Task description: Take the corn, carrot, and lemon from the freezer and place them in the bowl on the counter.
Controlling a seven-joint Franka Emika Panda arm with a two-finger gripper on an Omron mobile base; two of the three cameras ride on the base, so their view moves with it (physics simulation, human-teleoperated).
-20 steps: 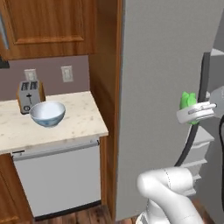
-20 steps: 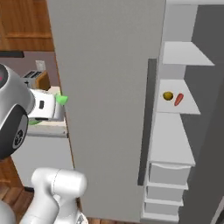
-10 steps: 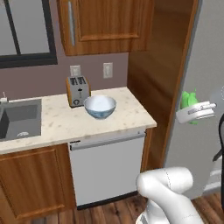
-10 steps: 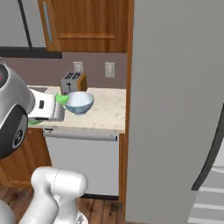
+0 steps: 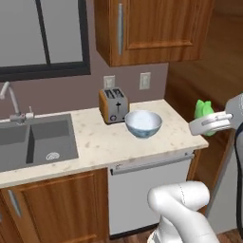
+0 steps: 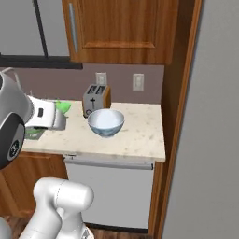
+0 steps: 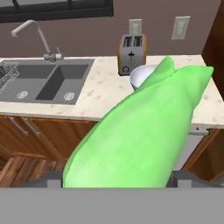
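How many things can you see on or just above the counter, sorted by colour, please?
White: 1, the bowl on the counter.
Green: 1, the corn held in the gripper, in the air beside the counter's end.
Brown and silver: 1, the toaster behind the bowl.
Grey: 1, the sink set into the counter.
Total: 4.

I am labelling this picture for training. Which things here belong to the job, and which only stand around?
Job:
- corn, held in the tool
- bowl
- counter

Standing around:
- toaster
- sink
- faucet
- dishwasher front
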